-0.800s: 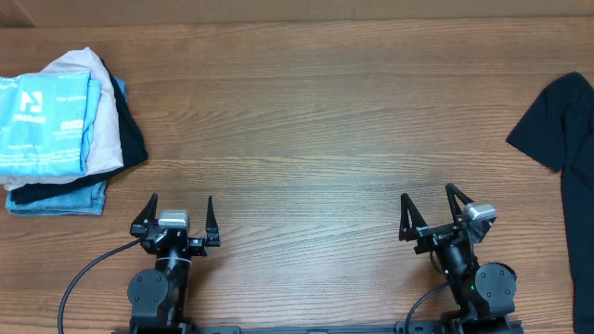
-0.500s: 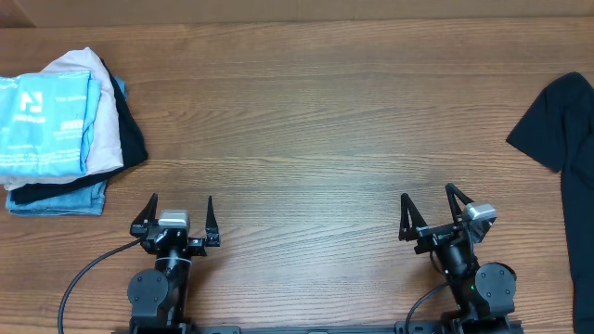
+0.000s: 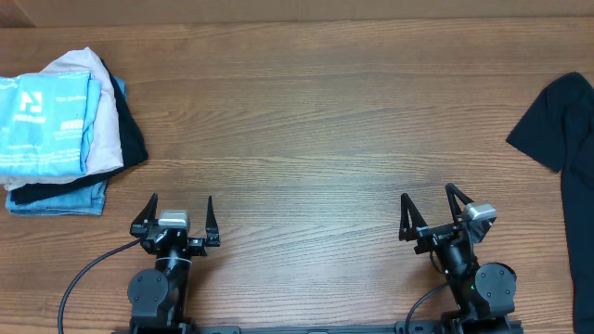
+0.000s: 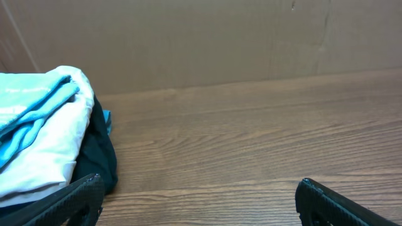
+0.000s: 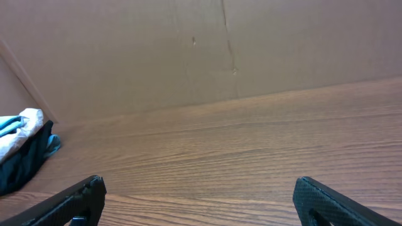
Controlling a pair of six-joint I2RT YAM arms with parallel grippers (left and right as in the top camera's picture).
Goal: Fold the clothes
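A stack of folded clothes [image 3: 58, 130], light blue, white, black and denim, lies at the far left of the wooden table; it also shows in the left wrist view [image 4: 44, 141] and at the left edge of the right wrist view [image 5: 22, 150]. An unfolded black garment [image 3: 566, 139] lies at the right edge, partly out of frame. My left gripper [image 3: 176, 211] is open and empty near the front edge, left of centre. My right gripper [image 3: 429, 208] is open and empty near the front edge, right of centre. Both grippers are well apart from the clothes.
A brown cardboard wall [image 4: 201, 44] stands along the back of the table, also in the right wrist view [image 5: 188, 50]. Bare wood tabletop [image 3: 316, 139] stretches between the stack and the black garment. Cables run from the arm bases at the front edge.
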